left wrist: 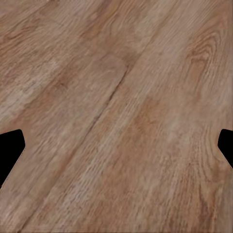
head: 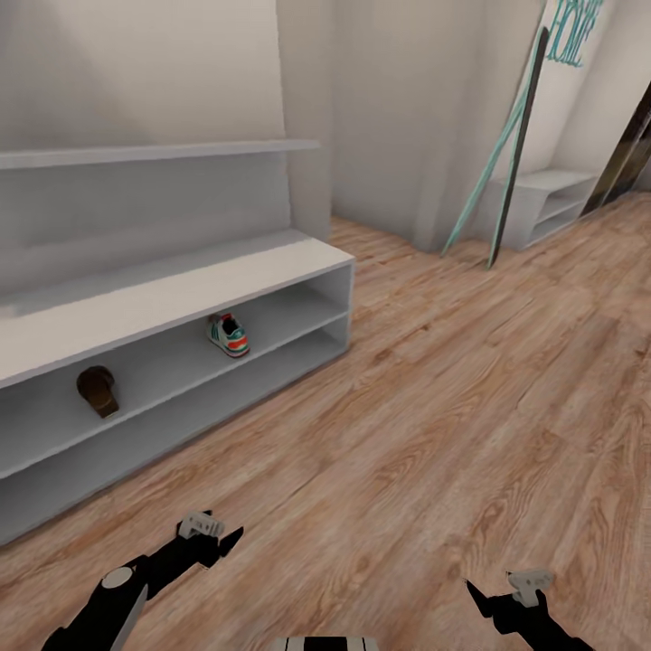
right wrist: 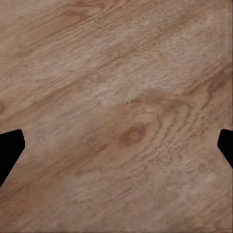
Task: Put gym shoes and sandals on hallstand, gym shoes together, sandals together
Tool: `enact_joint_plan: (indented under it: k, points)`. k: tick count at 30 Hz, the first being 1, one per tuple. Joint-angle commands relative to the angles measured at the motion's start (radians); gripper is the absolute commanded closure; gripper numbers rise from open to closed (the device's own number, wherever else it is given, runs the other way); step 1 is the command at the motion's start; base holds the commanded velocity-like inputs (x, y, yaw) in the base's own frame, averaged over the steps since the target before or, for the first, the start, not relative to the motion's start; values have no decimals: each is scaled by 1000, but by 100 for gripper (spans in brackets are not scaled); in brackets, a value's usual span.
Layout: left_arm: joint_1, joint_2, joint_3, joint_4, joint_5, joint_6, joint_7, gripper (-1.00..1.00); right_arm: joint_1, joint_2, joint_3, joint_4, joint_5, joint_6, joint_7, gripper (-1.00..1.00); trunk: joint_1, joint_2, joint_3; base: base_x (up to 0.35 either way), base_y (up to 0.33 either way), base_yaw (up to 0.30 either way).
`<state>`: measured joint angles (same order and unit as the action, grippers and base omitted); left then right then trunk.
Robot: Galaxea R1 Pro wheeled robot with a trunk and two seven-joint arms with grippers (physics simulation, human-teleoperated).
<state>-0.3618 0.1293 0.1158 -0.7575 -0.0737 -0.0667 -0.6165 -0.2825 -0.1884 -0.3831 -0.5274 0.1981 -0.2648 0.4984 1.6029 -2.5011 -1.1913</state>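
The hallstand stands at the left of the head view, pale grey-white, with a bench top over two open shelf levels. One gym shoe, white with green stripes and a red-orange heel, sits on the upper shelf level. One brown sandal rests on the same level, well to its left. The other shoe and sandal are out of view. My left gripper and right gripper hang low over the corridor floor, both open with only planks between their fingers.
A teal-framed mirror leans against the far wall. Beside it stands a small white shelf unit. A dark panel stands upright at the far right. Wood flooring stretches from the hallstand to the back right.
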Motion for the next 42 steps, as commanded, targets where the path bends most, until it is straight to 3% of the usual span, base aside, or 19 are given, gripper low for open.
enact_joint_plan:
  k: [1,10,13,18,21,34,42]
  points:
    - [0,-1,3,1,-6,-8,13,-100,-1,1,-8,1,11,-5,7,-100,0,0,0,0,0,-285]
    - [0,-3,-1,16,-3,-10,47,-100,-1,0,-8,1,11,-7,5,-100,0,0,7,0,0,-285]
    - [0,-10,-2,24,-4,-10,49,-100,-1,-3,-49,1,11,-7,3,-100,0,0,10,0,0,-285]
    - [0,-26,-4,28,-9,-10,48,-100,-1,1,-169,-1,12,-7,7,-100,0,0,14,21,0,-285]
    - [0,-28,-4,29,-10,-10,47,-100,-1,4,-189,0,14,-7,8,-100,0,0,16,93,0,-286]
    - [0,-29,-4,29,-8,-10,47,-100,-1,7,-198,2,19,-8,10,-100,0,0,21,267,0,-282]
    - [0,-28,-2,28,-7,-10,47,-100,-1,9,-198,2,19,-8,8,-100,0,0,21,337,0,-64]
